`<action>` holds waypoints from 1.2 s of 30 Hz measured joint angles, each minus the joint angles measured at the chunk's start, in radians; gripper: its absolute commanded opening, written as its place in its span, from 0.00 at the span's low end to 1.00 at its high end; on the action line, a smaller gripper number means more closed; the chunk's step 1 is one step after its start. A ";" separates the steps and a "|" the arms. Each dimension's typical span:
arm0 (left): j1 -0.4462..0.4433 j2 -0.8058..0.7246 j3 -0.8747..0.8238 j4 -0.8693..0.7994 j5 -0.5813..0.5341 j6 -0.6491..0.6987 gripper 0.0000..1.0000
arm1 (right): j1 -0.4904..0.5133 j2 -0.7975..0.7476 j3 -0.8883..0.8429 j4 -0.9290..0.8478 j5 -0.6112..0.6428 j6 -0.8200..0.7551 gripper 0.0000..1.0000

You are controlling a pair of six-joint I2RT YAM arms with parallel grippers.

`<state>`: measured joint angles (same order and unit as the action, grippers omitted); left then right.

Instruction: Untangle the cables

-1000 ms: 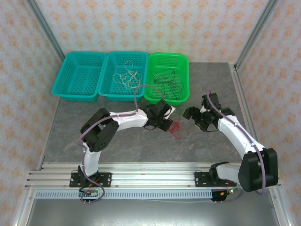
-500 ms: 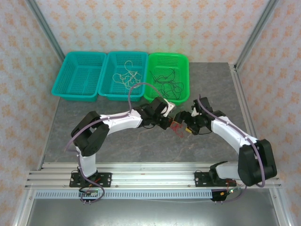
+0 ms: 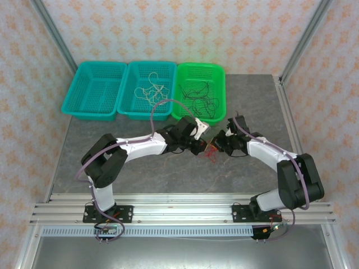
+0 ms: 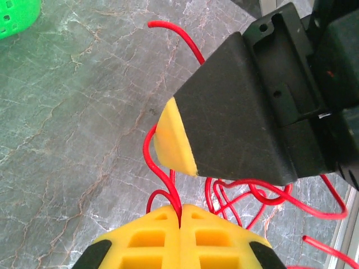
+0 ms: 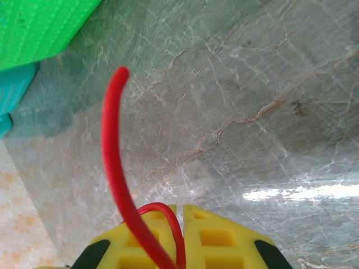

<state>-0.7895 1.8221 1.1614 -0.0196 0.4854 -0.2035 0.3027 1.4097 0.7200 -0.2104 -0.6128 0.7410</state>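
The red cables point(image 3: 212, 152) lie as a small loose tangle on the grey table, between the two arms. My left gripper point(image 3: 202, 147) is at its left side, and in the left wrist view it point(image 4: 180, 208) is shut on one red strand point(image 4: 159, 171), with further red loops point(image 4: 263, 193) on the table behind. My right gripper point(image 3: 219, 145) meets the tangle from the right. Its yellow-tipped black finger point(image 4: 235, 112) looms over the loops. In the right wrist view it point(image 5: 183, 208) is shut on a red strand point(image 5: 112, 151) that curls upward.
Three baskets stand at the back: a teal one point(image 3: 93, 89), a teal one point(image 3: 168, 68) holding white cables point(image 3: 150, 89), and a green one point(image 3: 216, 70) holding black cables point(image 3: 200, 96). Its green corner point(image 5: 39, 28) is near the right gripper. Metal rails edge the table.
My right gripper has swung left to the red tangle and now holds a strand. My left gripper has shifted slightly right and back, still holding its strand.
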 measured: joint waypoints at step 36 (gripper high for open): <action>0.234 -0.341 -0.144 -0.044 -0.042 -0.041 0.00 | -0.410 -0.403 -0.208 -0.237 0.375 0.060 0.10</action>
<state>-0.5552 1.4807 1.0172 -0.0639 0.4431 -0.2443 -0.1070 1.0069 0.5121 -0.4477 -0.2382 0.8013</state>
